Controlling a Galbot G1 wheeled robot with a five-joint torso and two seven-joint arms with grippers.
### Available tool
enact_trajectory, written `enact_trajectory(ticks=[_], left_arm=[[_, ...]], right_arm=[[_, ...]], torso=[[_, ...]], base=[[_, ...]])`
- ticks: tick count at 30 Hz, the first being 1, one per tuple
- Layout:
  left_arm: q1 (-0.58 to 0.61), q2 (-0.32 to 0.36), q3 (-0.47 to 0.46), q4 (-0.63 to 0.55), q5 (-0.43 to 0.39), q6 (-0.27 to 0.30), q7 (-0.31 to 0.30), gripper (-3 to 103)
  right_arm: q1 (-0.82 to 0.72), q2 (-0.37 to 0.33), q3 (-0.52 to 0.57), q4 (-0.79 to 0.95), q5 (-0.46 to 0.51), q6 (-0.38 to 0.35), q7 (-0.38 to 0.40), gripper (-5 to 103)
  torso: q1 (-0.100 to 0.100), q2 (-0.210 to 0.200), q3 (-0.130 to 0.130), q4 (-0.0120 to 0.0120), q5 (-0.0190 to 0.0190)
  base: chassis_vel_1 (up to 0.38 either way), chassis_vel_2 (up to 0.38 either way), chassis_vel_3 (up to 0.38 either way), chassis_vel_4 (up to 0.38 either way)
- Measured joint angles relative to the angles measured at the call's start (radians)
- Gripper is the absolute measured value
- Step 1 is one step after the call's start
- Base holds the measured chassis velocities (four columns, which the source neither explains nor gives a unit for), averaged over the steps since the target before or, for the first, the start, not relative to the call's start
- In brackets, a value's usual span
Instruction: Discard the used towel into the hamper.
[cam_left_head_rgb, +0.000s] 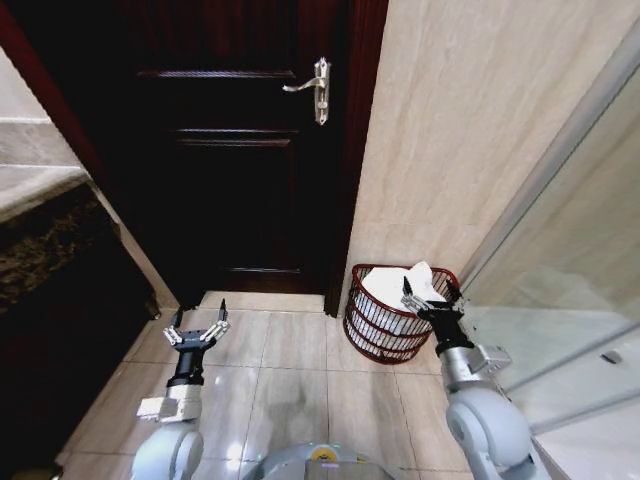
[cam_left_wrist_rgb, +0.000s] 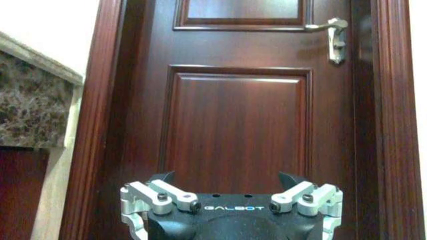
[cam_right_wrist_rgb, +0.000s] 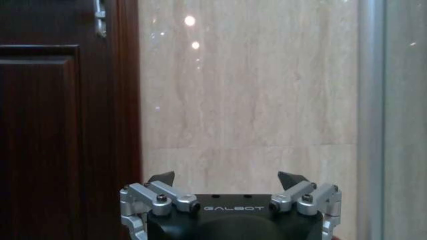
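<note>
The hamper (cam_left_head_rgb: 372, 335) is a reddish-brown wire basket on the tiled floor, against the beige wall beside the door frame. A white towel (cam_left_head_rgb: 392, 290) lies bunched inside it, poking above the rim. My right gripper (cam_left_head_rgb: 432, 289) hangs open over the hamper's right rim with nothing between its fingers; in the right wrist view the same gripper (cam_right_wrist_rgb: 227, 176) faces the beige wall with jaws spread. My left gripper (cam_left_head_rgb: 200, 311) is held open and empty low over the floor on the left, and in the left wrist view it (cam_left_wrist_rgb: 228, 176) points at the door.
A dark wooden door (cam_left_head_rgb: 240, 150) with a silver lever handle (cam_left_head_rgb: 310, 88) stands shut straight ahead. A marble counter (cam_left_head_rgb: 40, 200) with a dark cabinet runs along the left. A glass shower panel (cam_left_head_rgb: 560, 310) closes off the right. Tiled floor (cam_left_head_rgb: 290, 380) lies between.
</note>
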Motion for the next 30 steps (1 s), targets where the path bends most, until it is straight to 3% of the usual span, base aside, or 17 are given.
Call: enact_trajectory(ticks=[6,13,23,30], left_arm=[[-0.007,0.024,-0.015,-0.038,-0.005,0.083,-0.013,100],[0.004,0.032,-0.008,-0.089,0.006,0.149,-0.014,100],[0.012,-0.005,-0.015,-0.105,0.051,0.163,0.013,100],[0.019,-0.006,-0.021,-0.121,0.044,0.176,-0.003,100]], right_arm=[[-0.007,0.047,0.065,-0.023,-0.048,0.040,-0.058,100],[-0.064,0.164,0.072,-0.005,-0.135,0.069,-0.143,100],[-0.113,0.189,0.076,0.000,-0.144,0.096,-0.167,100],[-0.128,0.204,0.056,0.008,-0.160,0.095,-0.168,100]], torso=[[0.000,0.000,0.000,-0.0001,0.0001],[0.000,0.000,0.000,-0.0001,0.0001],[0.001,0.004,0.003,0.0000,0.0001],[0.011,0.033,0.022,0.0000,0.0001]], base=[[0.000,0.000,0.000,0.000],[0.000,0.000,0.000,0.000],[0.000,0.000,0.000,0.000],[0.000,0.000,0.000,0.000]])
